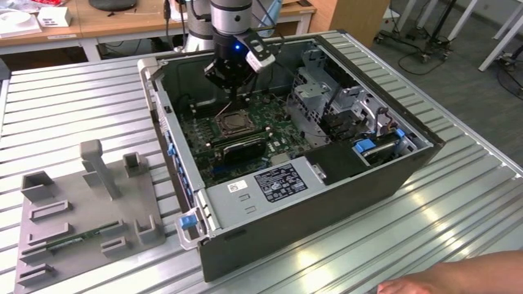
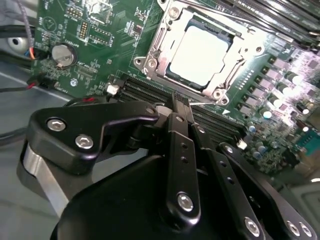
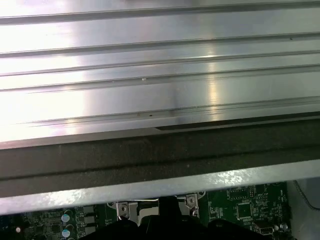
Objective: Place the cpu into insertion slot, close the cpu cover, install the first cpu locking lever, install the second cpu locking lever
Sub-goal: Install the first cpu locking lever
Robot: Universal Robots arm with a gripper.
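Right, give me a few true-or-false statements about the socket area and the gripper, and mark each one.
1. The cpu sits in the insertion slot. True.
2. The cpu cover stands upright, swung open. False: it lies flat, framing the cpu.
3. The gripper hangs over the grey fixture beside the case. False: it is inside the computer case, close to the insertion slot.
4. A person's arm shows at the lower right of the exterior view. True.
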